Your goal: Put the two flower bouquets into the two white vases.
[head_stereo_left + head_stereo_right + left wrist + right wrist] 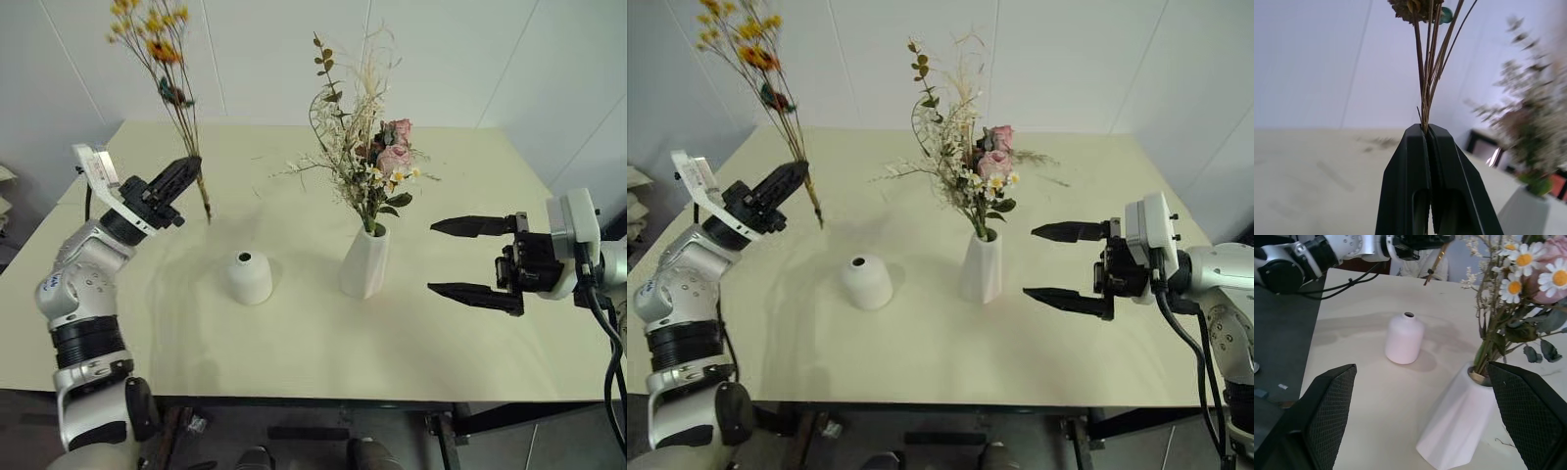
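Yellow sprig bunch clamped in left hand, upright.

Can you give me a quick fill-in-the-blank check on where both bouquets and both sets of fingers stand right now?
1. The large pink-rose bouquet stands in the ____ faceted white vase.
2. The left gripper, fingers shut, holds the thin yellow-orange sprig bunch by its ____.
3. The short dome-shaped white vase holds ____.
4. The right gripper fingers are ____, beside the tall vase.

Missing words: tall; stems; nothing; open
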### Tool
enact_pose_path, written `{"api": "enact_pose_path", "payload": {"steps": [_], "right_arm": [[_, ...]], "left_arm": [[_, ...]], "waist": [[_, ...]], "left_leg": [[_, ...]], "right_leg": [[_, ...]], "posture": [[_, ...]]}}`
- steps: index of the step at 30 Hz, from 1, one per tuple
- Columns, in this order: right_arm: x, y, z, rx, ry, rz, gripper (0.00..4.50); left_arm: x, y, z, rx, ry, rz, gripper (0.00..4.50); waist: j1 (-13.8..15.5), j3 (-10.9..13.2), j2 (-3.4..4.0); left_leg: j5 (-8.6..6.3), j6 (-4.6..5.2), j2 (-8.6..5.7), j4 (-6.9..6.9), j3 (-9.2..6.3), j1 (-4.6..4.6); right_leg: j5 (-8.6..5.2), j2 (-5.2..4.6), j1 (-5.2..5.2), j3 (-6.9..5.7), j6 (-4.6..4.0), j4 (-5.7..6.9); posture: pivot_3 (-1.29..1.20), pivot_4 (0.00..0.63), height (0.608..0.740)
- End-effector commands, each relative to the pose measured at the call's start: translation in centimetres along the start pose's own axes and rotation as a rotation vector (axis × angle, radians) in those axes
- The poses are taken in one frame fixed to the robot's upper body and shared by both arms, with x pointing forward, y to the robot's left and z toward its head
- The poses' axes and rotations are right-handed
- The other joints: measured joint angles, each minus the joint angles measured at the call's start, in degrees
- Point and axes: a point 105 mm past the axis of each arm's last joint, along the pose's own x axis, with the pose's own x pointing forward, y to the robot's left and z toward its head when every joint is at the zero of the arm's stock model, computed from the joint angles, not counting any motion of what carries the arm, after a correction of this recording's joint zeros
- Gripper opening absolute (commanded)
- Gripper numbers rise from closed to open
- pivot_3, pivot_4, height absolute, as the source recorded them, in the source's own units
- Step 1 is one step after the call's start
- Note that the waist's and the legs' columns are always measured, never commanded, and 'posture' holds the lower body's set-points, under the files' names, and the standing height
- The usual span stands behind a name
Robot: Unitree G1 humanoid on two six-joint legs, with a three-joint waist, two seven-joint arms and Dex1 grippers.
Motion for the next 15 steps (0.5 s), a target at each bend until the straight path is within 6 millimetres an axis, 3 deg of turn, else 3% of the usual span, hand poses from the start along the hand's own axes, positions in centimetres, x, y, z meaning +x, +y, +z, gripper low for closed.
{"api": "enact_pose_path", "payload": {"steps": [1, 7, 15], "right_arm": [[-0.3, -0.3, 1.0, -0.015, -0.048, -0.043, 4.50], [0.0, -0.4, 1.0, -0.005, -0.074, -0.081, 4.50], [0.1, -0.2, 0.8, 0.019, -0.093, -0.114, 4.50]], "left_arm": [[0.6, -1.9, 1.8, -0.040, -0.111, -0.083, 0.03], [-0.2, -3.2, -0.3, -0.152, -0.095, -0.112, 0.03], [-2.1, -2.6, -3.3, -0.105, -0.007, -0.063, 0.03]], "waist": [[-0.02, 0.00, 0.00], [-0.22, 0.00, 0.00], [0.05, 0.00, 0.00]], "left_leg": [[0.00, 0.00, -0.01, 0.00, 0.00, 0.01], [0.00, 0.01, 0.00, 0.01, 0.02, 0.11], [0.00, 0.01, 0.00, 0.02, 0.02, 0.11]], "right_leg": [[0.00, 0.00, 0.00, 0.00, 0.00, 0.01], [0.00, 0.01, 0.08, 0.03, 0.00, 0.02], [-0.02, 0.02, 0.16, 0.02, -0.04, -0.13]], "posture": [[0.00, 0.150, 0.740], [0.00, 0.150, 0.740], [0.00, 0.150, 0.740]]}}
